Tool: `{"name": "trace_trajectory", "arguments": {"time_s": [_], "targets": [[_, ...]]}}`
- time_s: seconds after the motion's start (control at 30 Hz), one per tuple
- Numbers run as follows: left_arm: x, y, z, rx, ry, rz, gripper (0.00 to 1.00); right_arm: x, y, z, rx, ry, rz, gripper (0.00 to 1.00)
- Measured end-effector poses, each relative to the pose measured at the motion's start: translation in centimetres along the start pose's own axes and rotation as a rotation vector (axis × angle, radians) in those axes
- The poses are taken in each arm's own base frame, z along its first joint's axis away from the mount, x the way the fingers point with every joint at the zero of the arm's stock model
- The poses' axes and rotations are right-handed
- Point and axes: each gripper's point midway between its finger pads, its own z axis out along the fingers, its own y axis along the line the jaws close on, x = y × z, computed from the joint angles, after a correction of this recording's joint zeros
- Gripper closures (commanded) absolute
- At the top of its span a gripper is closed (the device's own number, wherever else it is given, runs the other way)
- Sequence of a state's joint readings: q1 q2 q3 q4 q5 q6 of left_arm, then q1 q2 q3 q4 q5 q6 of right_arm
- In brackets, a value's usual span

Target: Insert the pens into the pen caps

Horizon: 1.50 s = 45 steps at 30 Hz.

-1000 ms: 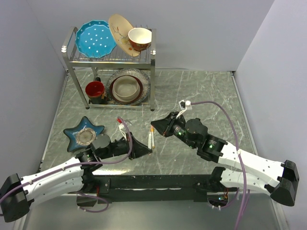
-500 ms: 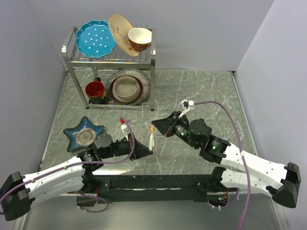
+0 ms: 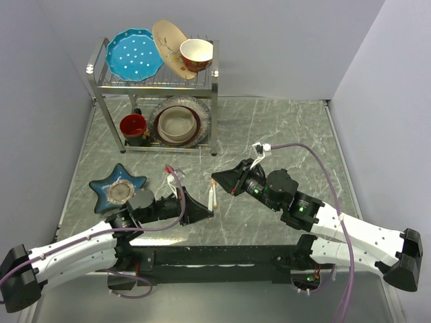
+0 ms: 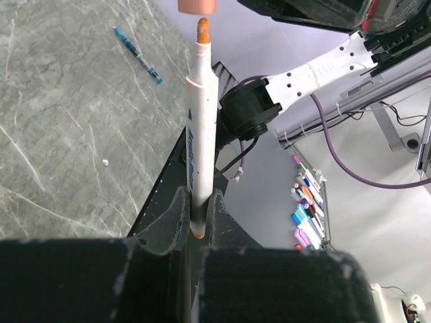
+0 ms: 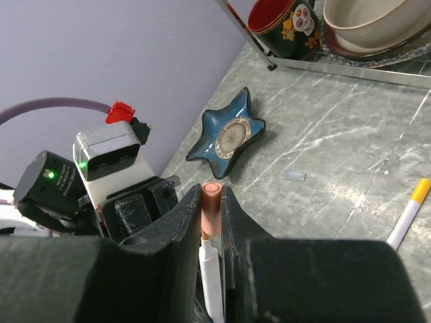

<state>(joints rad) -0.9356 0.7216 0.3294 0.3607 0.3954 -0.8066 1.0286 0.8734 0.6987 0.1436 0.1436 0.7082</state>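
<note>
My left gripper (image 4: 196, 202) is shut on the lower end of a white pen (image 4: 199, 134) with an orange tip, held upright. My right gripper (image 5: 211, 198) is shut on an orange pen cap (image 5: 211, 210), right over that tip. The tip stands at the cap's mouth with a sliver of gap in the left wrist view. In the top view the two grippers (image 3: 209, 214) (image 3: 217, 180) face each other with the pen (image 3: 213, 197) between them. A light blue pen (image 4: 138, 56) lies on the table. Another white pen (image 5: 411, 214) with a yellow end lies on the table to the right.
A small clear cap (image 5: 293, 176) lies on the marble table near a blue star-shaped dish (image 3: 118, 187). A metal dish rack (image 3: 214, 101) with plates, bowls and a red mug (image 3: 133, 126) stands at the back left.
The right gripper with the cap has shifted slightly and settled over the pen tip. The left gripper has barely moved.
</note>
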Motion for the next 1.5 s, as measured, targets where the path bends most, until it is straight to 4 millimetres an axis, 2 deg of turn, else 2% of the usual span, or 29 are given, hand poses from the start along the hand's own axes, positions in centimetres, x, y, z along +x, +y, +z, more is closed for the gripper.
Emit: {"name": "trace_trajectory", "arguments": {"time_s": [0.4,0.73,1.2,1.5], "targets": [[0.0,-0.1,-0.2,0.0,-0.001,0.001,0.99,1.5,0.9,-0.3,-0.032,0.037,-0.019,1.0],[0.9,0.8,-0.6,-0.047,0.038,0.015,0.99,3.5,-0.3,-1.1,0.002,0.055,-0.025,1.0],[1.1,1.5,0.3,-0.117,0.134,0.061,0.99,3.8,-1.0,-2.0,0.071,0.0,0.001,1.0],[2.4,2.8,0.5,-0.179,0.219,0.048,0.99,5.2,-2.0,-2.0,0.193,0.015,-0.02,1.0]]}}
